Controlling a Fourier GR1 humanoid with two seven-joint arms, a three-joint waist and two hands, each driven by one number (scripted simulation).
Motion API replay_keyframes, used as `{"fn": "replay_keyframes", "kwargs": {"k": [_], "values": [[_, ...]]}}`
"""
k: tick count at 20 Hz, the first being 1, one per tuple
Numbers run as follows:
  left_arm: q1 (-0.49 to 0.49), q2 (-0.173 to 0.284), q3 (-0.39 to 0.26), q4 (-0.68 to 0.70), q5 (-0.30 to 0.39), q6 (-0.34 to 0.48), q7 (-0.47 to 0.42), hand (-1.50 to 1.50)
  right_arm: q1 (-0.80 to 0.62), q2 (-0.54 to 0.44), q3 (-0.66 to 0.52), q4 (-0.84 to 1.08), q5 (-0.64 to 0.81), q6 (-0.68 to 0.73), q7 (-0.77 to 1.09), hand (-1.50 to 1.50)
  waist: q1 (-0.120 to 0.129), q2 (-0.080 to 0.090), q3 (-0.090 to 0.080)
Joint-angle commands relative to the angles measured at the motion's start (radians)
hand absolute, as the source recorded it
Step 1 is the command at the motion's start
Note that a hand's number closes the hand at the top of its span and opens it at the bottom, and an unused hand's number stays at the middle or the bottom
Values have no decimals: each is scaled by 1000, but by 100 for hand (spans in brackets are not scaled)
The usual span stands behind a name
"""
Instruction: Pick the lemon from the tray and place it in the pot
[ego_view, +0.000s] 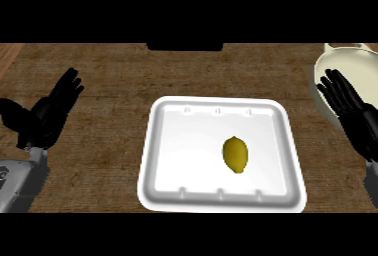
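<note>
Hands (44, 112) (351, 107) open above brown wooden counter (111, 150).

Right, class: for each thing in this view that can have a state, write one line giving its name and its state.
lemon: lying in the tray, right of its middle, untouched.
tray: flat on the counter, holding only the lemon.
pot: at the view's right edge, partly cut off; no lemon seen in it.
left robot hand: open, fingers up, left of the tray, holding nothing.
right robot hand: open, fingers up, in front of the pot, holding nothing.
</note>
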Motion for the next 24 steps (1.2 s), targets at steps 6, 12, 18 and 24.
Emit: {"fn": "replay_keyframes", "kwargs": {"k": [6, 12, 18, 24], "values": [[-10, -59, 49, -175, -65, 193, 50, 0, -301, 91, -41, 320, 94, -24, -79, 150, 42, -7, 16], [-45, -111, 44, -110, -67, 219, 88, 0, -175, 136, -4, 380, 315, -203, -383, -150, 0, -7, 16], [30, -75, 103, -186, -48, 159, 117, 0, -120, 53, 19, 196, 341, -60, -362, -150, -11, -15, 13], [46, -85, 74, -248, -75, 193, 154, 0, -223, -72, 135, 33, 367, 107, 23, -150, -9, -19, 12]]}}
